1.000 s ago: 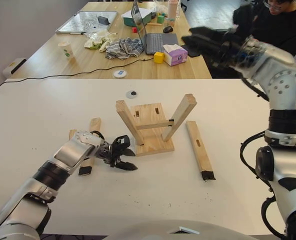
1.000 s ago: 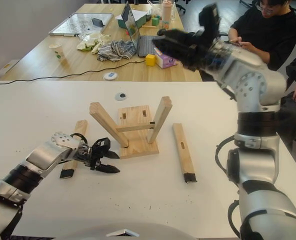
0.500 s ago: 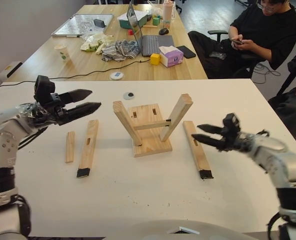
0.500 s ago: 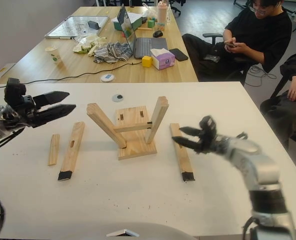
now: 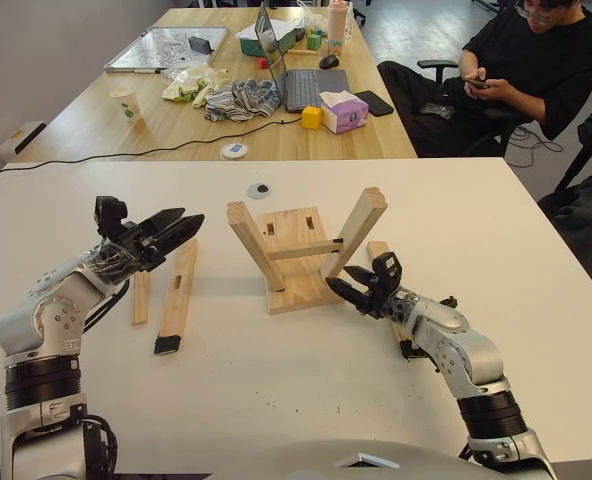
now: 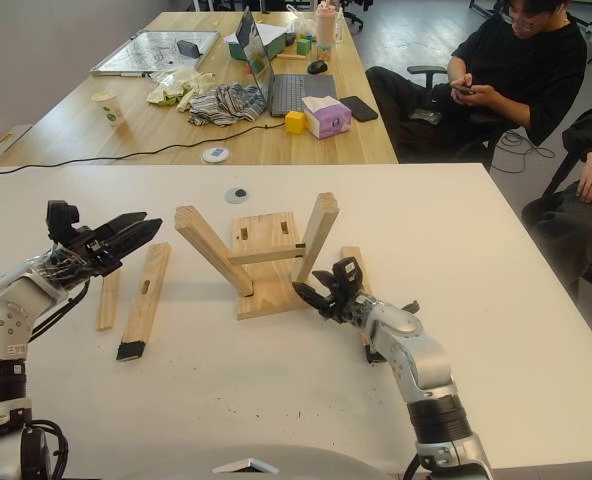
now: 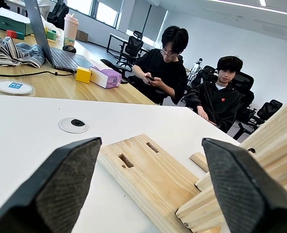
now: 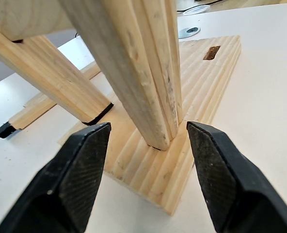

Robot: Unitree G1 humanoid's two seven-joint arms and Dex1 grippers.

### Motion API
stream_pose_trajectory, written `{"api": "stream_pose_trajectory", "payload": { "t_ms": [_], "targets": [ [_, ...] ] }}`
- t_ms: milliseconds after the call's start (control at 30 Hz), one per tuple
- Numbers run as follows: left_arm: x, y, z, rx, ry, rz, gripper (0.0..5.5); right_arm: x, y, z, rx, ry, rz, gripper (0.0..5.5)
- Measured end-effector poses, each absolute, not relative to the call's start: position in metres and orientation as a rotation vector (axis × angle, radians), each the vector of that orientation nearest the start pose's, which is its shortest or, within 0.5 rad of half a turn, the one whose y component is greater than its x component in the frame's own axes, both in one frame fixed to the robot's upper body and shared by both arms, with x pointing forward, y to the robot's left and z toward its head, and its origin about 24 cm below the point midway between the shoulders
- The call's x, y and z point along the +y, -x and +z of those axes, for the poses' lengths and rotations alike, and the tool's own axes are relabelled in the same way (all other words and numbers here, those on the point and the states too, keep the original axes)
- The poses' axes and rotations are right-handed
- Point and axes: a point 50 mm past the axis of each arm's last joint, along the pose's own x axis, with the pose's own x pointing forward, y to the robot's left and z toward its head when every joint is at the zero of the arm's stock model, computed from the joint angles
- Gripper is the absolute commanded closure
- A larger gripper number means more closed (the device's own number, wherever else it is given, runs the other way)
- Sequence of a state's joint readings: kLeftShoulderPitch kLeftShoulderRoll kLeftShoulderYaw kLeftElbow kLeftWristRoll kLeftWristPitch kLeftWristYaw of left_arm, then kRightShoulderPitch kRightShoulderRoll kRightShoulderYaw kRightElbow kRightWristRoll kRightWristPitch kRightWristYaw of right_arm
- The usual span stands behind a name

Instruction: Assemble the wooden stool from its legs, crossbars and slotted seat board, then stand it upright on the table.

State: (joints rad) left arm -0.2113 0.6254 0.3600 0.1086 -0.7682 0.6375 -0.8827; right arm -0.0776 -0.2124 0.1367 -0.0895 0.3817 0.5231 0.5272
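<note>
hovering near the front corner of the pale wooden slotted seat board [image 5: 306, 275], your right gripper [image 5: 338, 277] has its fingers spread and empty, pointing at the foot of the right standing wooden leg [image 5: 357, 232]. the board lies flat on the white table [image 5: 276, 380]. that leg and the left standing wooden leg [image 5: 252, 243] lean outward, joined by a thin wooden crossbar [image 5: 306, 249]. your left gripper [image 5: 184, 222] hangs released above the loose black-tipped wooden leg [image 5: 178, 290], with a short loose wooden bar [image 5: 140, 297] just beside it.
</note>
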Motion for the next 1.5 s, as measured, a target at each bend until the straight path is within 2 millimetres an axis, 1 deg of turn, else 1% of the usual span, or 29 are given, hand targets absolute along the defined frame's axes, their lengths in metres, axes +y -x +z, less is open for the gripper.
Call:
{"api": "stream_pose_trajectory", "payload": {
  "t_ms": [33,67,100,167,233,400,467,533,567,600,633,667,700,767,833,867,933,967,1033,1067,1100,1167,1233,1300,1333,1367,1400,1433,1500],
  "targets": [
    [0.278,-0.265,0.12,0.144,0.377,-0.68,1.68,-0.114,-0.249,0.037,0.364,-0.234,0.738,2.61],
    [0.278,-0.265,0.121,0.142,0.375,-0.68,1.64,-0.108,-0.25,0.038,0.358,-0.255,0.741,2.78],
    [0.277,-0.266,0.121,0.142,0.374,-0.68,1.64,-0.106,-0.251,0.038,0.353,-0.263,0.739,2.87],
    [0.277,-0.266,0.122,0.14,0.373,-0.679,1.64,-0.102,-0.253,0.036,0.356,-0.281,0.727,3.21],
    [0.278,-0.269,0.122,0.139,0.378,-0.674,1.64,-0.102,-0.254,0.036,0.356,-0.291,0.707,3.54],
    [0.28,-0.27,0.12,0.15,0.378,-0.66,1.64,-0.107,-0.257,0.034,0.319,-0.262,0.698,3.97],
    [0.281,-0.273,0.12,0.148,0.385,-0.656,1.64,-0.112,-0.255,0.033,0.293,-0.228,0.79,4.12],
    [0.282,-0.276,0.123,0.134,0.385,-0.654,1.64,-0.124,-0.25,0.031,0.275,-0.202,0.947,4.32],
    [0.283,-0.279,0.123,0.135,0.389,-0.65,1.64,-0.133,-0.249,0.031,0.271,-0.185,1.063,4.32],
    [0.283,-0.281,0.123,0.141,0.385,-0.645,1.64,-0.145,-0.252,0.031,0.272,-0.152,1.151,4.07],
    [0.282,-0.283,0.124,0.147,0.376,-0.65,1.64,-0.152,-0.26,0.032,0.274,-0.099,1.198,3.93],
    [0.28,-0.284,0.123,0.155,0.363,-0.658,1.64,-0.157,-0.27,0.035,0.265,-0.037,1.189,3.74],
    [0.277,-0.285,0.12,0.177,0.343,-0.665,1.64,-0.164,-0.286,0.04,0.252,0.049,1.148,3.65],
    [0.27,-0.284,0.108,0.242,0.268,-0.664,1.64,-0.167,-0.312,0.05,0.196,0.191,1.071,3.33],
    [0.261,-0.276,0.082,0.339,0.122,-0.66,1.64,-0.168,-0.331,0.07,0.096,0.321,1.017,2.98],
    [0.257,-0.272,0.07,0.379,0.052,-0.659,1.64,-0.169,-0.332,0.072,0.08,0.365,1.02,2.98],
    [0.252,-0.264,0.051,0.433,-0.089,-0.656,1.64,-0.173,-0.328,0.065,0.101,0.446,1.053,2.98],
    [0.251,-0.26,0.042,0.449,-0.142,-0.65,1.64,-0.181,-0.324,0.06,0.14,0.497,1.07,2.98],
    [0.248,-0.258,0.035,0.427,-0.19,-0.62,1.64,-0.198,-0.319,0.058,0.188,0.559,1.083,2.98],
    [0.245,-0.261,0.035,0.388,-0.187,-0.603,1.64,-0.206,-0.318,0.06,0.203,0.582,1.073,2.98],
    [0.241,-0.266,0.038,0.323,-0.163,-0.571,1.64,-0.217,-0.316,0.062,0.213,0.601,1.045,2.98],
    [0.238,-0.279,0.051,0.212,-0.109,-0.511,1.64,-0.229,-0.315,0.069,0.21,0.559,0.994,2.98],
    [0.239,-0.3,0.074,0.088,-0.095,-0.451,1.64,-0.24,-0.31,0.077,0.219,0.421,0.954,2.98],
    [0.236,-0.319,0.08,0.064,-0.129,-0.44,1.64,-0.245,-0.298,0.076,0.271,0.314,0.999,2.98],
    [0.232,-0.325,0.075,0.089,-0.15,-0.448,1.64,-0.249,-0.287,0.075,0.329,0.252,1.047,2.98],
    [0.229,-0.328,0.063,0.147,-0.181,-0.463,1.64,-0.249,-0.273,0.076,0.404,0.199,1.141,2.98],
    [0.225,-0.327,0.045,0.23,-0.219,-0.486,1.64,-0.244,-0.258,0.076,0.496,0.151,1.258,2.98],
    [0.222,-0.324,0.033,0.278,-0.245,-0.503,1.64,-0.239,-0.251,0.076,0.533,0.137,1.312,2.98],
    [0.213,-0.319,0.011,0.342,-0.339,-0.556,1.64,-0.217,-0.235,0.072,0.62,0.141,1.436,2.98]
  ]
}}
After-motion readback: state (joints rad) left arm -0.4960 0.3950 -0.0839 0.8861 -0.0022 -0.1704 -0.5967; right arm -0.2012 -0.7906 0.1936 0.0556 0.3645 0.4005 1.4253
